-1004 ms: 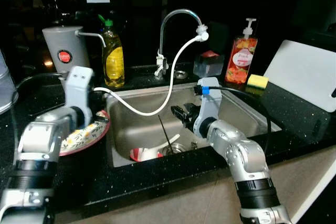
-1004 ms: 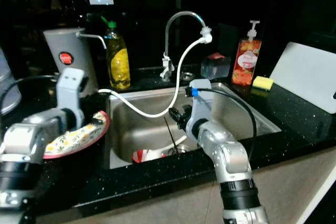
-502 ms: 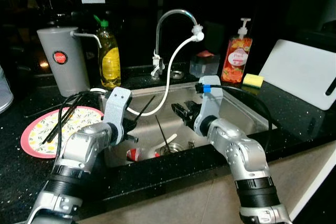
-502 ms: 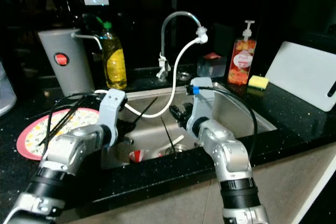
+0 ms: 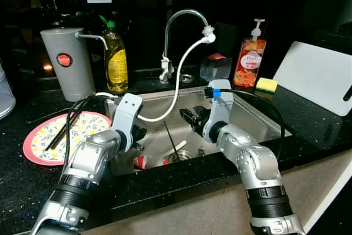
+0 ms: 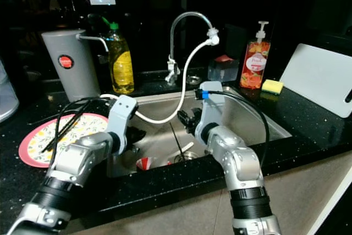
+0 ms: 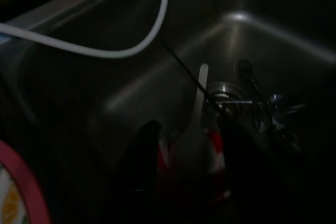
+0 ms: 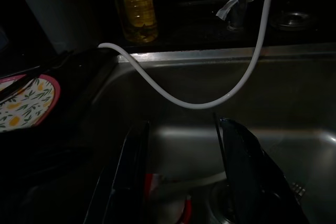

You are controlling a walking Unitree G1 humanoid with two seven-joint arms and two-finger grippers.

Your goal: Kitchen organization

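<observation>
Both my tools are over the sink (image 5: 258, 115). My left tool (image 5: 137, 138) hangs by the near-left rim with its fingers (image 7: 142, 150) spread apart and holding nothing, pointed at the red-and-white bowl (image 5: 147, 162) lying on the sink floor by the drain (image 7: 226, 92). A white spoon (image 7: 198, 103) rests in that bowl and a thin black stick (image 5: 171, 138) leans up beside it. My right tool (image 5: 190, 116) hovers over the middle of the basin, fingers (image 8: 241, 150) also parted and empty.

The main risk, as I judge it, is the white hose (image 5: 181, 81) that droops from the tap (image 5: 184, 17) across the basin and over the left rim. It hangs between my two arms, and any lift could hook it and drag it. Closing on the bowl could also tip the spoon out, or skid the bowl on wet steel.

Room is tight: my right arm's black cable (image 5: 258, 103) loops above the basin. On the dark surface (image 5: 308, 119) to my left, the flowered plate (image 5: 44, 141), already carrying black chopsticks (image 5: 69, 122), sits close to the sink edge, so swinging my left elbow outward could knock it. The yellow soap bottle (image 5: 117, 59) and grey jug (image 5: 69, 61) stand well back.
</observation>
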